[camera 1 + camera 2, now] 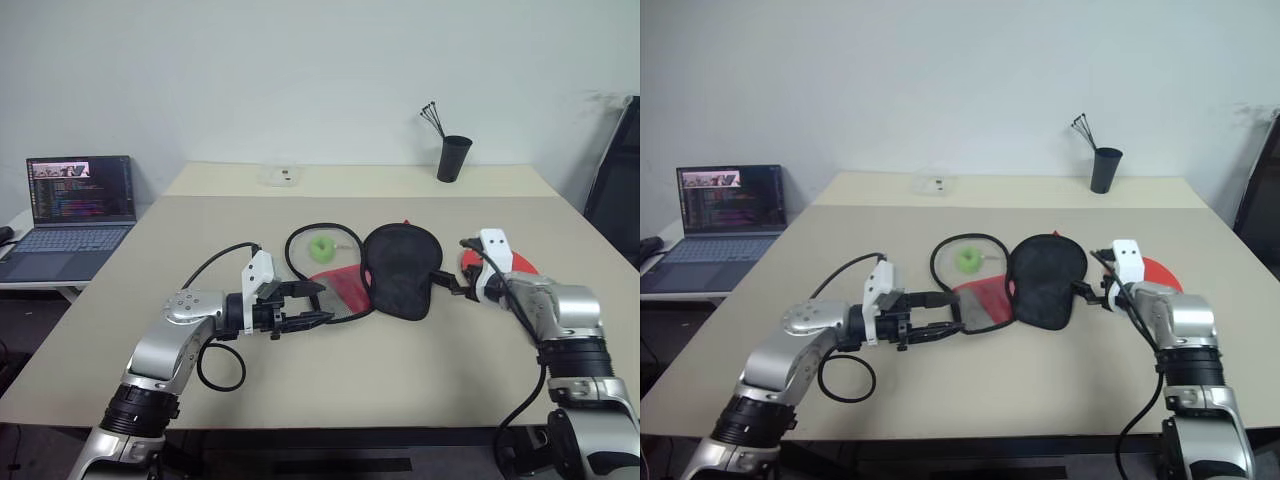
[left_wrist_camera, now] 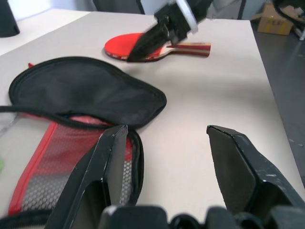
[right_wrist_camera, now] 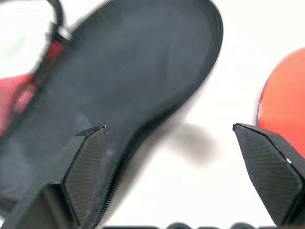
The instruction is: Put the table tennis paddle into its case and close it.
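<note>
Its case [image 1: 400,268] lies unzipped at the table's middle. The black flap is spread flat to the right, the red mesh half [image 1: 345,290] to the left, with a green tag [image 1: 321,248] inside the zipper loop. The table tennis paddle [image 1: 518,263] lies flat, red face up, to the right of the case; its wooden handle [image 2: 193,47] is plain in the left wrist view. My left gripper [image 1: 305,305] is open at the red mesh half's near edge, nothing between its fingers. Between flap and paddle, my right gripper [image 1: 447,282] hovers open and empty.
An open laptop [image 1: 80,205] sits on a low side table at the far left. A black cup [image 1: 452,157] holding thin sticks and a small clear item [image 1: 285,177] stand on the table behind. A black cable [image 1: 220,365] loops beside my left arm.
</note>
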Action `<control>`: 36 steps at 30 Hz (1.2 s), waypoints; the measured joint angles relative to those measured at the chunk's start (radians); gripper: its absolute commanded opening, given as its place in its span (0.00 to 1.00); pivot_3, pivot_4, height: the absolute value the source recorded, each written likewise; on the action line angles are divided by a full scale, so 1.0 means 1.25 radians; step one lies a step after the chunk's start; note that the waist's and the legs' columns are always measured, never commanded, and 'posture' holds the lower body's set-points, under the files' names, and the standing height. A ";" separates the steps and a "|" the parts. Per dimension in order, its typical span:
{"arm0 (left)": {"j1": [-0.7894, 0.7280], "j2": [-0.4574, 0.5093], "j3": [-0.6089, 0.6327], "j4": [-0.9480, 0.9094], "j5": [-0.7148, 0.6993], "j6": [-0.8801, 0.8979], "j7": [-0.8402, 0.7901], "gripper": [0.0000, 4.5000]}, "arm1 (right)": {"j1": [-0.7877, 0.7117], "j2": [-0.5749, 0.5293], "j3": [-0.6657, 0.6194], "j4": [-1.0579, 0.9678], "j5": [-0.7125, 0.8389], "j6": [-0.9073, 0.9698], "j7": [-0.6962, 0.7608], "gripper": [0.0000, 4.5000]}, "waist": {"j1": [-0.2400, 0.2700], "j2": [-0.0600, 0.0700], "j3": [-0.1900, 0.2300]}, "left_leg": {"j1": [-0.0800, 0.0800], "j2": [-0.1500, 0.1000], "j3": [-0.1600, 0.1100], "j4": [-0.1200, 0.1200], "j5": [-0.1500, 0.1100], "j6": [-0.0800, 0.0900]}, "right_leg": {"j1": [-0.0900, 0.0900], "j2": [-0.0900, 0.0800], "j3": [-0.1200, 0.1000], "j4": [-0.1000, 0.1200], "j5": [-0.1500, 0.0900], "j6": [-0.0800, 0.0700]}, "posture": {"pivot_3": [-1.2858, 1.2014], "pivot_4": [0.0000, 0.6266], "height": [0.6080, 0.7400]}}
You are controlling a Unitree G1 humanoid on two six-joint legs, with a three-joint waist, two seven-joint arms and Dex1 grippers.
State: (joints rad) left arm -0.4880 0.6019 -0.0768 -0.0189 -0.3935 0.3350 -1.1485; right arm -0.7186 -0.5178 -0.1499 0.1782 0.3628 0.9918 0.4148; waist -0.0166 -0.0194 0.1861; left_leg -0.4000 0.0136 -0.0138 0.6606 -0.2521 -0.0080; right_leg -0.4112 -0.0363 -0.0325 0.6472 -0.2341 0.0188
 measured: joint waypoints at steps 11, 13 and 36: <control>-0.092 -0.050 -0.069 0.058 0.056 -0.019 -0.004 0.65 | 0.161 -0.112 -0.125 -0.049 -0.022 -0.011 -0.024 0.99 | 0.012 0.000 0.000 | 0.000 -0.001 0.004 0.001 0.000 0.000 | 0.000 0.000 0.001 0.000 0.000 0.001 | 0.52 0.24 1.00; -0.116 -0.073 -0.080 0.091 0.076 -0.032 0.004 0.65 | 0.166 -0.123 -0.147 -0.031 -0.025 -0.031 -0.027 0.99 | 0.009 0.000 0.000 | 0.001 -0.001 0.006 0.001 0.000 0.000 | 0.000 0.001 0.002 0.000 0.000 0.001 | 0.52 0.24 1.00; -0.166 -0.130 -0.101 0.152 0.106 -0.056 0.000 0.65 | 0.146 -0.139 -0.034 0.180 -0.100 -0.188 0.041 0.99 | 0.007 0.000 0.000 | 0.002 -0.001 0.015 0.001 0.000 0.000 | -0.003 0.004 0.016 0.000 0.001 0.004 | 0.52 0.24 1.00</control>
State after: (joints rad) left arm -0.6952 0.4400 -0.2029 0.1714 -0.2607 0.2647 -1.1483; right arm -0.5362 -0.6910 -0.1929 0.4033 0.2383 0.7572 0.4658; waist -0.0075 -0.0194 0.1862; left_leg -0.3980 0.0123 0.0048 0.6615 -0.2523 -0.0076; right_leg -0.4150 -0.0313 -0.0127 0.6474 -0.2323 0.0235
